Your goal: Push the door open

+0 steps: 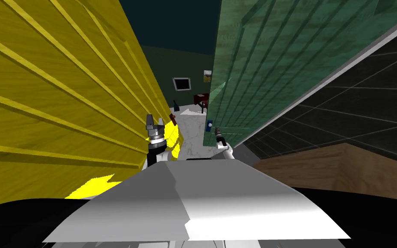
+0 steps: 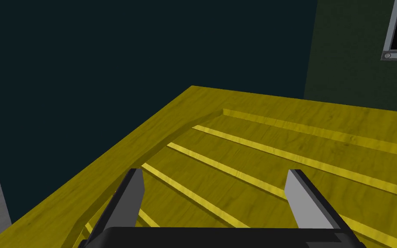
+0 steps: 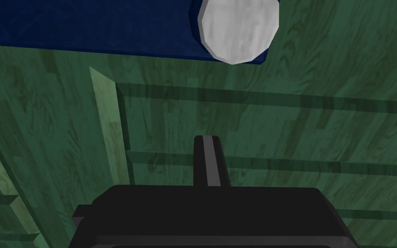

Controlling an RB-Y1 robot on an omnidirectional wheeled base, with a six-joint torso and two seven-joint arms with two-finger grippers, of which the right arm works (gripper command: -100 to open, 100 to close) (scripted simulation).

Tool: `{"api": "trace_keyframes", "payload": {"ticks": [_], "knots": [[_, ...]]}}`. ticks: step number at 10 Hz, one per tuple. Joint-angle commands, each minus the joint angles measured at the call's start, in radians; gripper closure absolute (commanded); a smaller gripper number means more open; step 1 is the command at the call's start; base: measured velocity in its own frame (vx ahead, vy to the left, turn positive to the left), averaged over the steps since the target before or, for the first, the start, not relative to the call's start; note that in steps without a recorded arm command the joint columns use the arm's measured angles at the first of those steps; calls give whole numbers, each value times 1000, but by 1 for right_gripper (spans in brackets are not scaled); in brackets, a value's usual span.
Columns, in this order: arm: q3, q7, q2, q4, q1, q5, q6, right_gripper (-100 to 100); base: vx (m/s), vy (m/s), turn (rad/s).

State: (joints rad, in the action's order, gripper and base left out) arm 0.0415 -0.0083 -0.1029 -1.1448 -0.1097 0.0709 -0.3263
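Two panelled doors flank me: a yellow one [image 1: 55, 94] on my left and a green one [image 1: 271, 64] on my right, with a gap between them. The green door carries a white round knob [image 1: 210, 125] on a dark blue plate [image 3: 85, 26]. My right gripper [image 1: 218, 131] is shut, and its tip [image 3: 206, 137] is close against the green panel [image 3: 279, 129], just short of the knob [image 3: 238, 28]. My left gripper [image 1: 154, 125] stands open with nothing between its fingers [image 2: 215, 172], beside the yellow door's panel [image 2: 279, 142].
Through the gap lies a pale marble floor [image 1: 193, 129], a dark red table [image 1: 200, 100] and a framed window [image 1: 181, 83] on the far dark wall. A dark tiled wall [image 1: 365, 99] and a brown wooden surface [image 1: 335, 168] lie to my right.
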Motion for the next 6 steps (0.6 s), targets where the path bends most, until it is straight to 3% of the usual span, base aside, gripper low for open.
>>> {"api": "trace_keyframes", "payload": {"ticks": [1, 4, 5, 6], "knots": [[-4, -1, 5, -6, 2, 0, 7, -100, -253, 101, -24], [-12, -2, 18, -19, 5, 1, 21, -100, -218, 136, -22], [-10, -2, 15, -13, 2, 1, 16, -100, -84, 74, -14], [-6, 0, 14, -9, 1, 1, 11, -100, 133, 28, 22]]}}
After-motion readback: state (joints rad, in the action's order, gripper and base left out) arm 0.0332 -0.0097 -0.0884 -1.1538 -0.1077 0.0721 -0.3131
